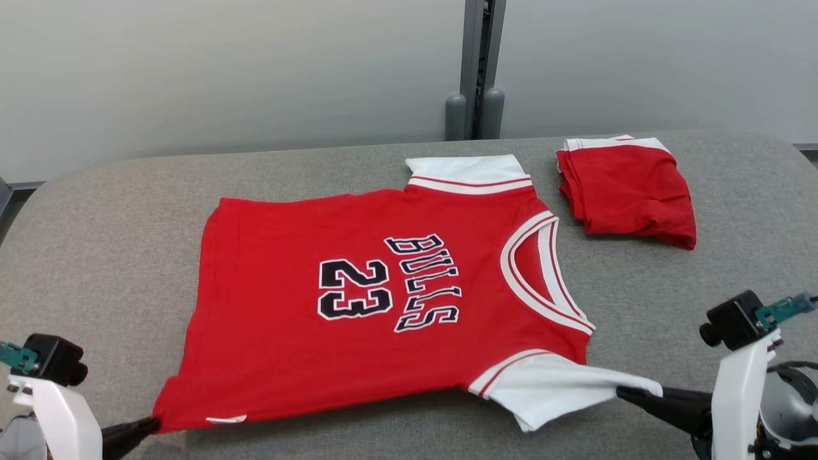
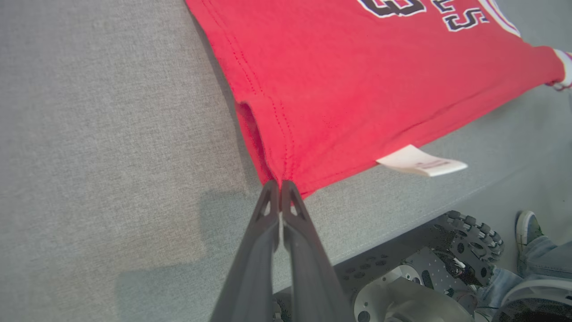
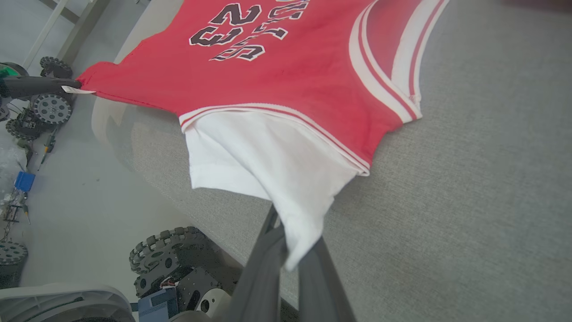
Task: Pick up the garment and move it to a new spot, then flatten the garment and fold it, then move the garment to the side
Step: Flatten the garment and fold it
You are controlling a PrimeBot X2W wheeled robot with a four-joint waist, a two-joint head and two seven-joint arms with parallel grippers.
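Two pairs of jaws, both mine, grip the near edge of one garment (image 1: 383,300), a red jersey that lies face up on the table (image 1: 96,243). Its long axis runs across the table from my left to my right: the hem points to my left and the rounded neckline (image 1: 543,275) to my right, so the dark, white-edged lettering "BULLS" and "23" reads sideways from my head. My left jaws are pressed together on the near hem corner, where a double row of stitching meets the tips. A small white label (image 2: 420,163) sticks out of the side seam just beside them. My right jaws are clamped on the tip of the near sleeve (image 1: 556,386), a plain white knit drawn out to a point between the two dark fingers. The far sleeve (image 1: 470,172) lies flat, white with a red stripe at its seam. The neckline carries white ribbed bands with a thin red line. The red cloth is smooth and mostly flat, with slight ripples along the hem. The table is covered in coarse grey woven fabric and has rounded corners. On its far right, apart from the jersey, sits a second red garment (image 1: 629,191), folded into a soft, roughly square bundle with white trim along its far edge.
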